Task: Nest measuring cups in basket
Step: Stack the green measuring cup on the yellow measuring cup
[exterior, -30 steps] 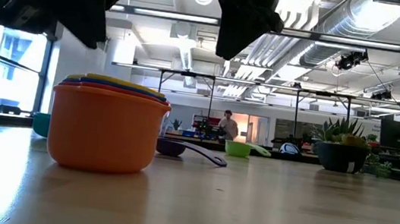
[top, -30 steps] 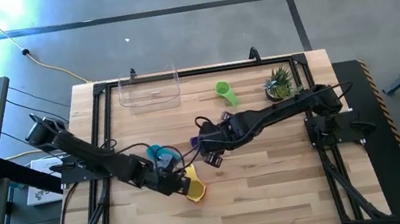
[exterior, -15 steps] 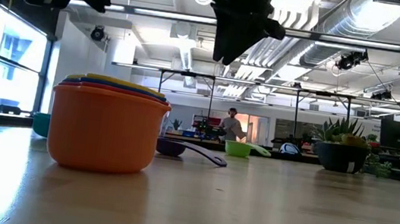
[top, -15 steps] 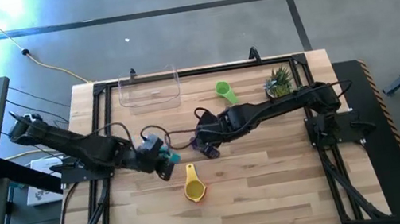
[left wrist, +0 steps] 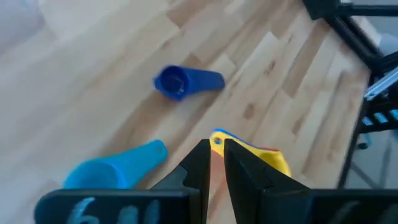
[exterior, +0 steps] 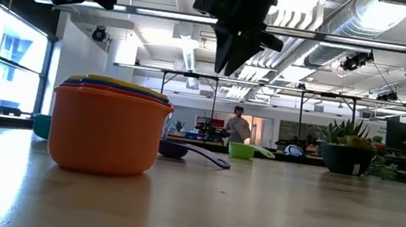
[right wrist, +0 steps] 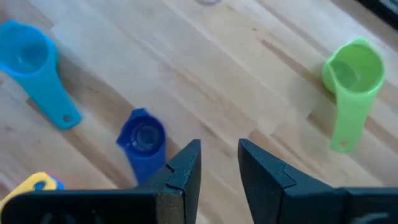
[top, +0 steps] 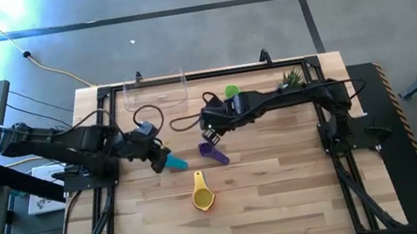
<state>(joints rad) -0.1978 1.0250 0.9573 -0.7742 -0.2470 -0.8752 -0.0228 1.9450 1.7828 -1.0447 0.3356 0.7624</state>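
green cup (top: 231, 91) half-hidden under right arm
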